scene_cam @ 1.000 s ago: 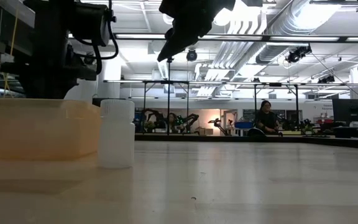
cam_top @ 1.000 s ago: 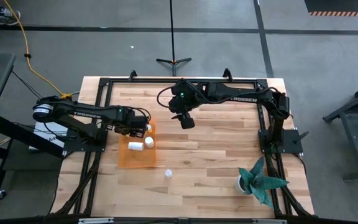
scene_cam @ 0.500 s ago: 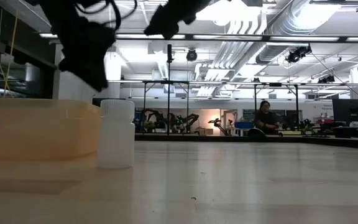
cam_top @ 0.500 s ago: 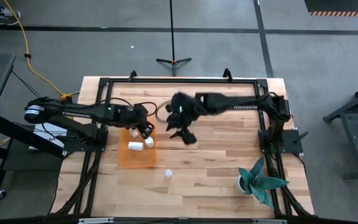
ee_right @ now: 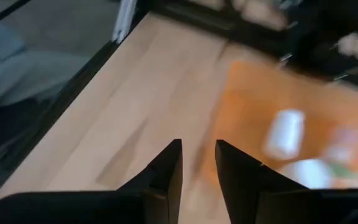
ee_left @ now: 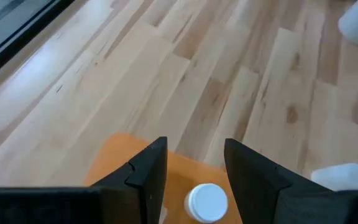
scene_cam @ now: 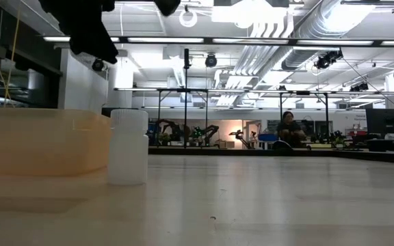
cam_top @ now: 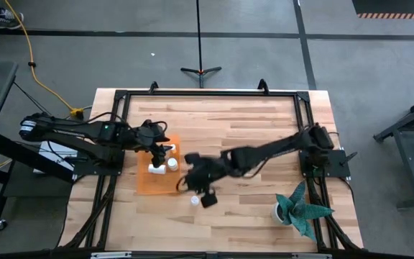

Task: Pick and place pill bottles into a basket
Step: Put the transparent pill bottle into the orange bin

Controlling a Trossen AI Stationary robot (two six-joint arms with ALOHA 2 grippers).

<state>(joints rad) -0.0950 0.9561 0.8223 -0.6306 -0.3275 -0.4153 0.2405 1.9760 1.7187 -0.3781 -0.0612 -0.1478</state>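
One pill bottle (cam_top: 194,201) stands upright on the table (cam_top: 250,137), just right of the orange basket's (cam_top: 149,184) near right corner, and the right end effector (cam_top: 201,196) hangs almost directly above it with its fingers slightly apart and empty, far nearer than the left. The left end effector (cam_top: 159,152) hovers open and empty over the basket's far end, where three bottles (cam_top: 162,167) already sit. Motion blur hides the exact gap between the right fingers and the bottle cap.
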